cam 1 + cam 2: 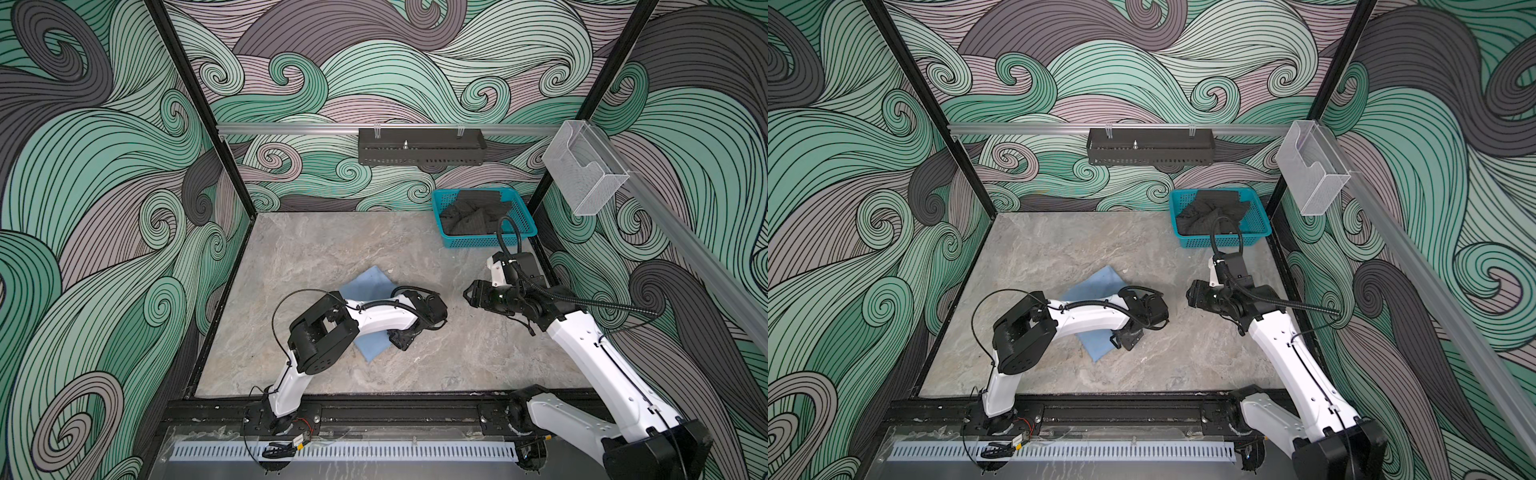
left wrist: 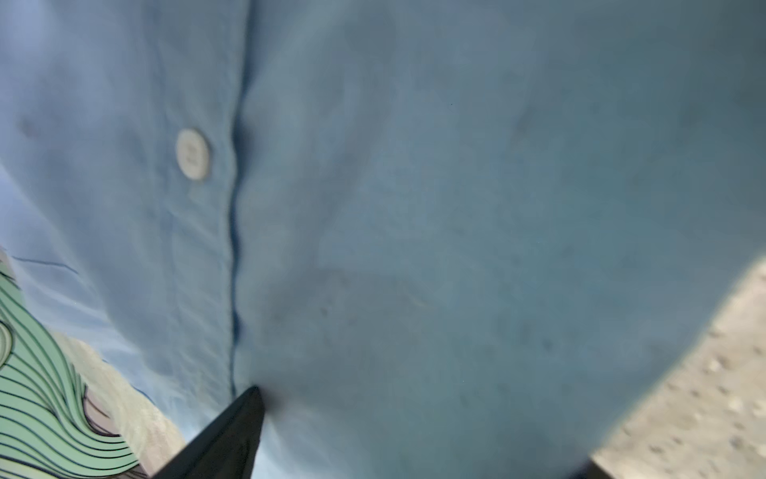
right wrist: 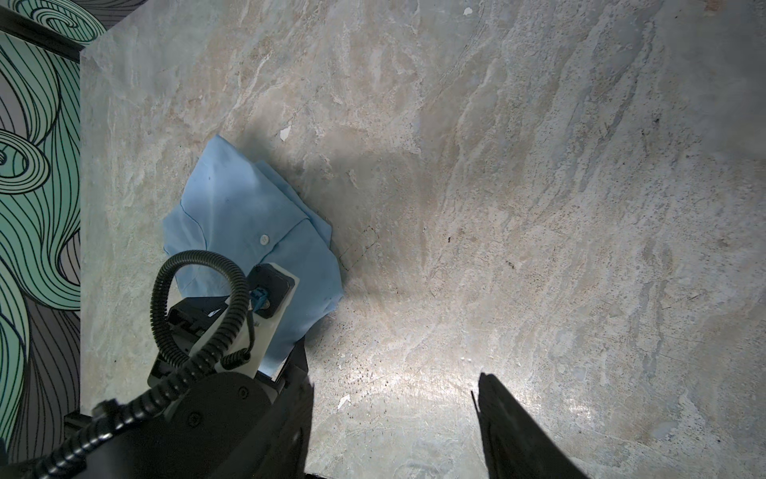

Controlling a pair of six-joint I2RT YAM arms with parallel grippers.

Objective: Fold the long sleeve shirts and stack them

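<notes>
On the table [image 1: 332, 241], left of middle in both top views: 1 light blue shirt [image 1: 365, 282], loosely doubled over, not yet folded and partly hidden under the left arm. Facing up, 1 white button [image 3: 264, 239] and the front placket, with at least 2 layers stepped along 1 edge.

Left fingers [image 1: 401, 340] low at the shirt's near right corner. Spread wide in the left wrist view, with blue cloth beyond them and nothing visibly pinched. Right fingers [image 3: 510, 427] spread too, over bare table, well apart from the shirt and holding nothing.

At the far right corner, a teal basket [image 1: 440, 243] with dark cloth [image 1: 469, 218] inside, well apart from the shirt.

Handling, as a judgement:
- Thin woven stuff, light and limp, with no stiffness of its own.
- Likely to sag, slide on the smooth table and shed its folds if lifted by 1 corner.
- Best taken at a folded edge with all layers caught together, preferably at 2 points along that edge, 1 per arm.
- Otherwise slid flat rather than hoisted.
- Avoid pinching the top layer only: would peel the shirt open.
- Probably a firmer bite at the slightly thicker placket.

Judged not yet folded. No folded shirt in sight to stack on.
</notes>
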